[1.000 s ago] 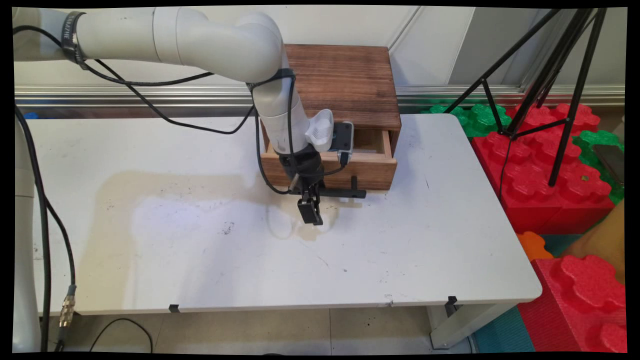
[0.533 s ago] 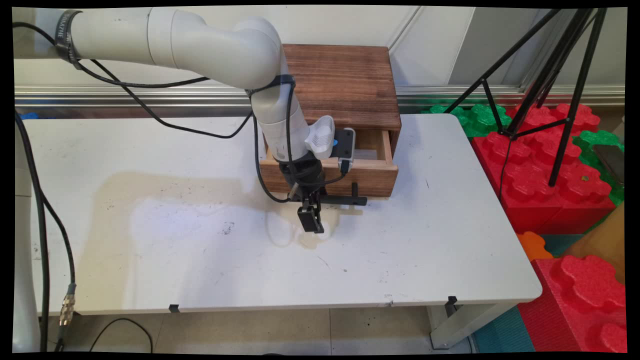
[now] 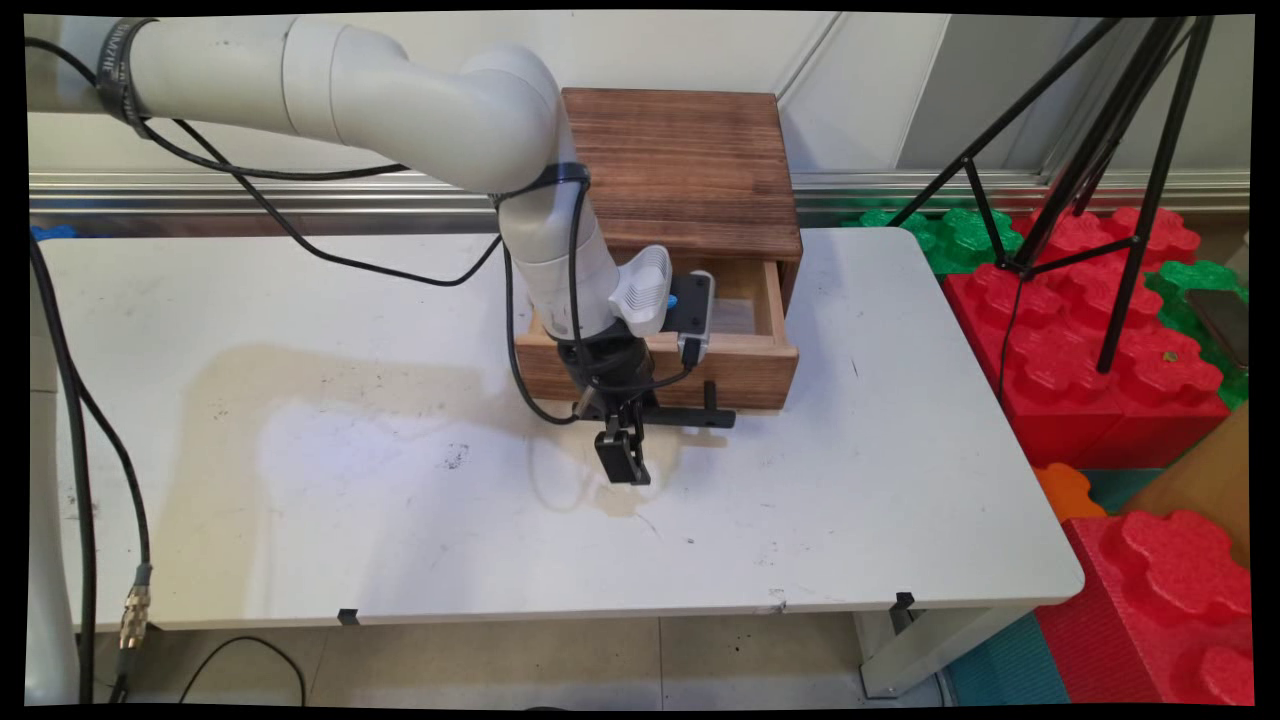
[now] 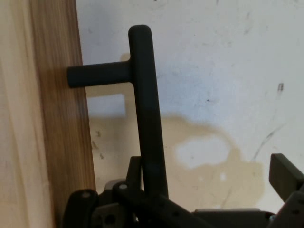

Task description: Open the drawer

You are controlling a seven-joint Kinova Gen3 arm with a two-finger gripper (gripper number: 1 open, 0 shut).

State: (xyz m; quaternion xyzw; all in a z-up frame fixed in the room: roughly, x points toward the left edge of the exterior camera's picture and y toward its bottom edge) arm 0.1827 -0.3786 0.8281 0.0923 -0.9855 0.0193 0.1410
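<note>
A dark wooden box (image 3: 690, 160) stands at the back of the white table (image 3: 900, 500), its drawer (image 3: 745, 365) pulled partly out toward the near side. A black T-shaped handle (image 3: 695, 412) (image 4: 147, 95) sticks out from the drawer front (image 4: 61, 142). My gripper (image 3: 622, 462) (image 4: 211, 173) points down just in front of the drawer and is open. One finger (image 4: 135, 167) sits behind the handle bar, between it and the drawer front. The other finger (image 4: 285, 175) stands well clear over the bare table. The arm hides the drawer's left part; the rest looks empty.
A brownish shadow of the arm spreads over the table's left and middle. A black tripod (image 3: 1100, 150) stands to the right of the table over red and green foam blocks (image 3: 1100, 330). Black cables (image 3: 90, 450) hang at the left edge.
The gripper has moved toward the near side, and the drawer has slid further out of the box with it.
</note>
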